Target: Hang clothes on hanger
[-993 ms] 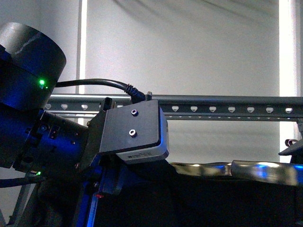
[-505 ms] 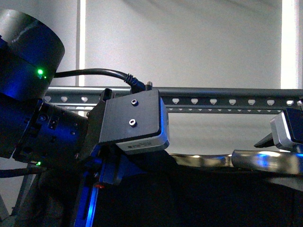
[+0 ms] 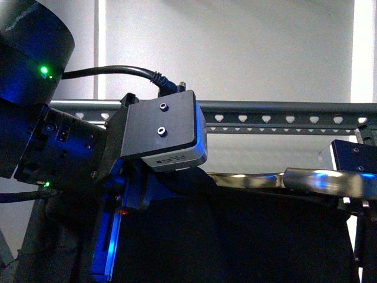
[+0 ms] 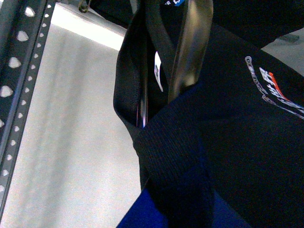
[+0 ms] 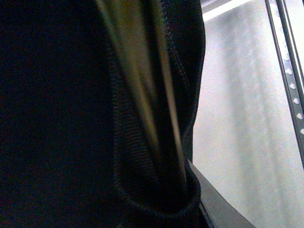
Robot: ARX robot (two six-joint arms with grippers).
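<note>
The black knit T-shirt (image 3: pixel 235 236) has been raised slightly and is now held just below the perforated grey metal rail (image 3: pixel 283 118). A smooth, shiny rod (image 3: pixel 318 180) is sheathed in its ribbed fabric. Whether the left hand (image 4: pixel 178 209) or right hand (image 5: pixel 190 209) is clamped cannot be told.

Strong white light from the pale wall (image 3: pixel 265 59) behind turns the black shirt (image 3: pixel 235 236) into a flat silhouette. Blue glow and a green lamp (image 3: pixel 43 71) tint the left arm (image 3: pixel 59 147). In the right wrist view the shiny bar (image 5: pixel 137 95) is blurred.
</note>
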